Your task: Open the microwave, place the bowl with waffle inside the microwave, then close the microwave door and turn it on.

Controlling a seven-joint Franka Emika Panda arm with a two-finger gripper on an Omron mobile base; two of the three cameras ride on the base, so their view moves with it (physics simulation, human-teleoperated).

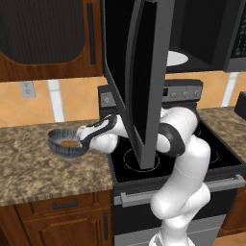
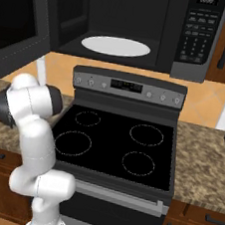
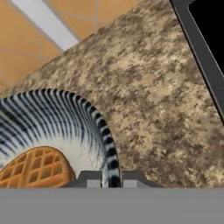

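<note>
Going left to right in the left base view: the bowl (image 1: 67,143) is held just above the granite counter (image 1: 29,166) left of the stove (image 1: 192,158), with the waffle (image 1: 70,142) lying flat inside it. The gripper (image 1: 85,139) is reaching in from the right and meeting the bowl's near rim. Right of that, the microwave door (image 1: 139,77) is hanging wide open, swung out over the cooktop, and the microwave (image 1: 202,33) cavity is showing its white turntable (image 1: 176,58) behind it.

The hand view is giving the best look: the two fingertips (image 3: 90,178) are sitting close together with the bowl's striped rim running up between them, one tip inside the wall and one outside. So the pincer is nearly closed and pinching the rim, as far as I can judge. The bowl is already lifted slightly off the counter.

My guess on handling: it looks like a stiff ceramic-type bowl, light enough, but a one-sided rim pinch means it'll want to tip away from the fingers. The glaze could be slippery too. The waffle is loose, so any tilt could be sliding it around or out. Rim is really the only place to grab; keeping it level on the way up to the open microwave is the tricky bit.
</note>
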